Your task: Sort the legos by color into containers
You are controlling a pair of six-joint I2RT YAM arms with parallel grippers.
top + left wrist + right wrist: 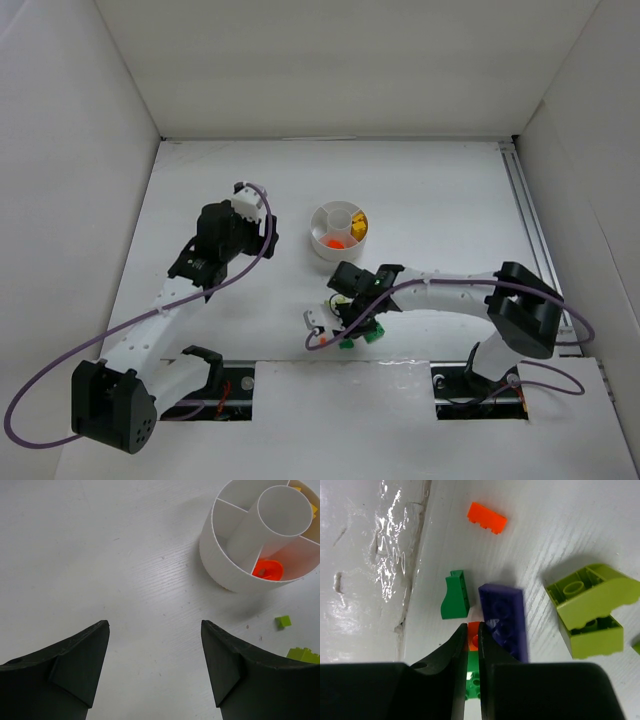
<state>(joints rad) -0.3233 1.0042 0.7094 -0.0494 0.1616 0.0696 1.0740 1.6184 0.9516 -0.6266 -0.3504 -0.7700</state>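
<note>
Right fingers [484, 642] clamped on an orange brick [473, 636], purple plate [504, 620] just beside; dish [315, 238] well apart toward the desk's [450, 200] far side, near the left fingers [85, 655], which hang apart.

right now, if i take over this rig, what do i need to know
Left claw: open, empty, over the table beside the dish.
Right claw: shut on a small orange lego among the loose pile.
Done: an orange piece and yellow pieces sit in separate dish compartments.
Left: the held one, plus orange brick, dark green piece, purple plate and lime bricks on the table.
</note>
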